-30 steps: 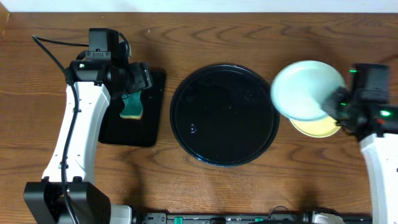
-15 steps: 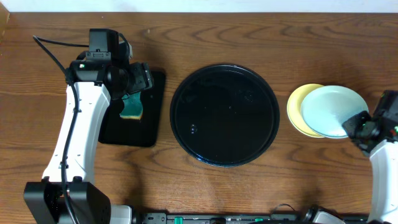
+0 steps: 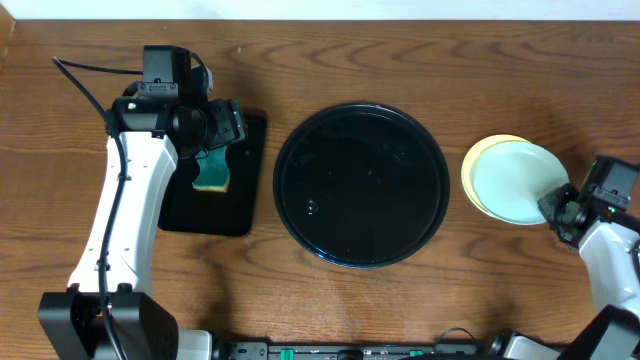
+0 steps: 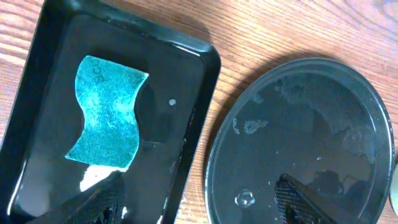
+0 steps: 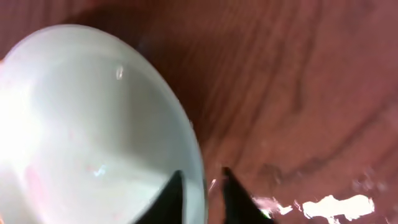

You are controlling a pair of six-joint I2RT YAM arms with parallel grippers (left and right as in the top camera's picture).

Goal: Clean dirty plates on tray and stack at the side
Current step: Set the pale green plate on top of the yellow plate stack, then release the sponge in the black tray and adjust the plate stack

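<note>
Claw on the right [image 5: 200,193] lets go of rim of blue-green plate [image 5: 93,124] over yellow plate [image 3: 480,158]; left claw [image 4: 199,199] spread above sponge [image 4: 109,112].

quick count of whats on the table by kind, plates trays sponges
Plates: 2 showing, a blue-green plate lying on a yellow plate
Trays: 2, a round black tray and a rectangular black tray
Sponges: 1, a green sponge in the rectangular one
Total: 5

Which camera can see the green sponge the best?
The left wrist view: the sponge lies whole and close on the small black tray. Overhead, the left gripper covers part. The right wrist view misses it.
</note>
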